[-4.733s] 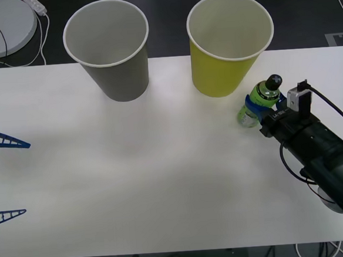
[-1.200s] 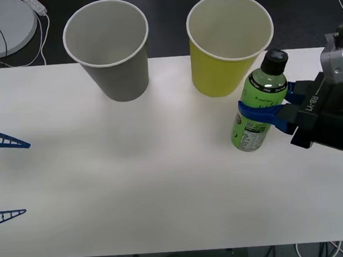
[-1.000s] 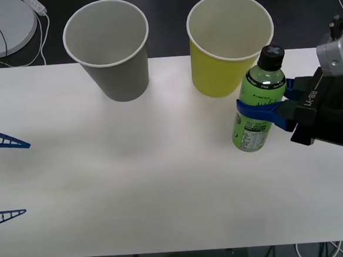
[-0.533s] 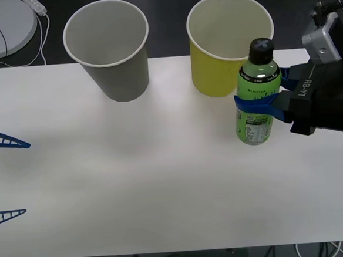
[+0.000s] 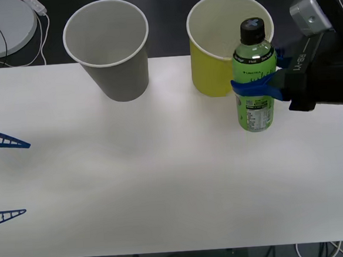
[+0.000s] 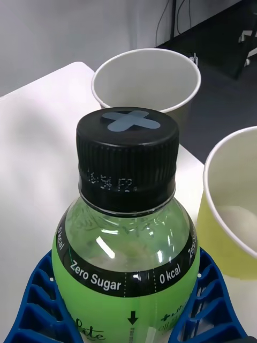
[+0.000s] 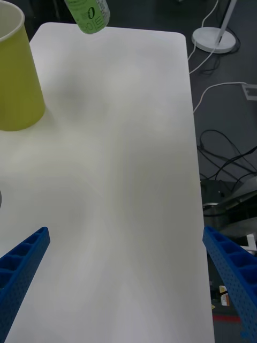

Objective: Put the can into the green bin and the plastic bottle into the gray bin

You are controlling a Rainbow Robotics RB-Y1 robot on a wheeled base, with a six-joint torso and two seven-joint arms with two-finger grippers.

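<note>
Tabletop: white, wide, carrying two large paper cups along its far edge.

Gray bin: upright, toward the robot's left, interior pale and holding nothing visible. This is where the bottle has to end up.

Green bin: upright, toward the right, just beside the carried bottle. From the right wrist view its inside looks bare as far as can be seen. No can is visible on the tabletop or in either cup.

Right end effector: blue ribbed fingers closed around the middle of the plastic bottle, clasping it on both sides. Bottle upright, cap on, apparently lifted clear of the tabletop; in the front view it overlaps the green bin's near wall and rim.

Left end effector: fingers spread wide, nothing between them, parked high above the left side of the tabletop, well apart from both cups.

Progress, as judged: bottle picked up, not yet delivered; roughly the middle of the bottle half. Remaining: carry it across to the gray bin and release. The can half looks undone.

In the way: the green bin stands between the bottle and the gray bin. The bottle probably needs to pass over or in front of that rim without clipping it. The cups are light and tapering, so likely easy to topple.

Surroundings: a white round base with cable on the dark floor beyond the far left corner.
</note>
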